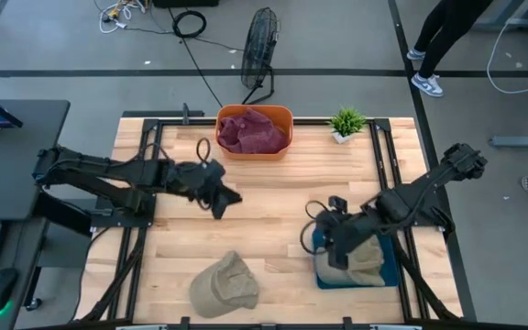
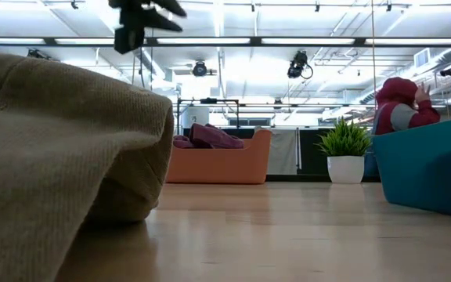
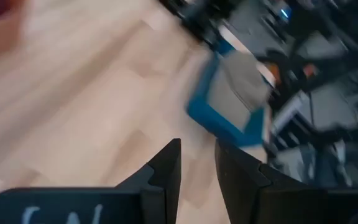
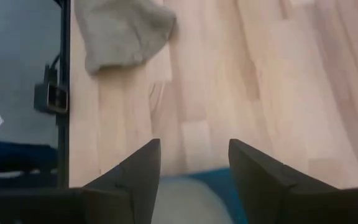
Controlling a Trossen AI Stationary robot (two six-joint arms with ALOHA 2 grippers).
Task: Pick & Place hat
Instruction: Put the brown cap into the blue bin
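A tan hat [image 1: 225, 284] lies crumpled on the table near its near edge; it also fills the left of the low view [image 2: 53, 141] and shows in the right wrist view [image 4: 123, 31]. A second tan hat [image 1: 367, 261] lies in a blue tray [image 1: 388, 275] on the table's right. My right gripper [image 1: 337, 246] hovers open over the tray's left rim, touching nothing [image 4: 194, 162]. My left gripper [image 1: 223, 197] hangs in the air above the middle of the table, its fingers a narrow gap apart [image 3: 197, 155].
An orange basket [image 1: 255, 133] holding maroon cloth stands at the far edge, with a small potted plant [image 1: 346, 122] to its right. Bare wood lies between the two hats. A fan and a person's legs are on the floor beyond the table.
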